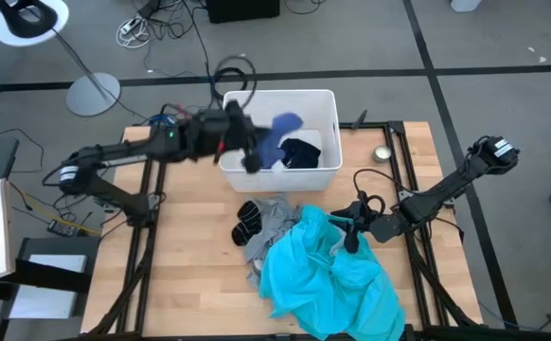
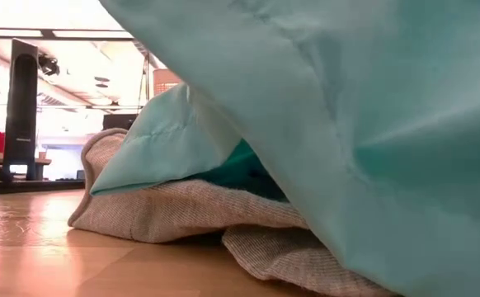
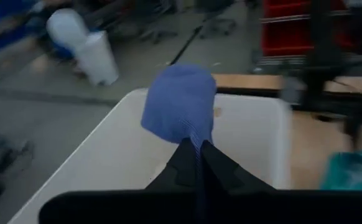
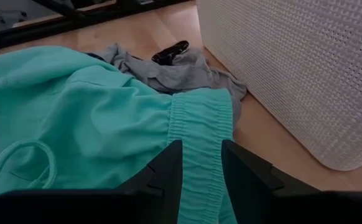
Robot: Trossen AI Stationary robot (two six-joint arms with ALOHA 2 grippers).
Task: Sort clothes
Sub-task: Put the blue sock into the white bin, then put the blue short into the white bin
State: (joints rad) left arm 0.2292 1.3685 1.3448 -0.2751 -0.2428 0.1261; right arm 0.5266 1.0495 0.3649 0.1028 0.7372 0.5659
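My left gripper is over the white bin, shut on a blue sock; the sock also shows in the left wrist view. A dark navy garment lies in the bin. On the table lie small black socks, a grey shirt and a large turquoise garment. The turquoise garment lies partly over the shirt. My right gripper is open, its fingers on either side of the turquoise garment's elastic waistband. My left gripper pinches one end of the blue sock between its two shut fingers. The rest of the sock sticks out past the fingertips. It is lifted clear, above the bin's inside. My right gripper: I cannot tell whether its fingers touch the turquoise waistband.
The bin's perforated wall stands close beside the right gripper. Bare wood lies left of the clothes pile. In the low view the turquoise cloth fills most of the picture, over the grey shirt.
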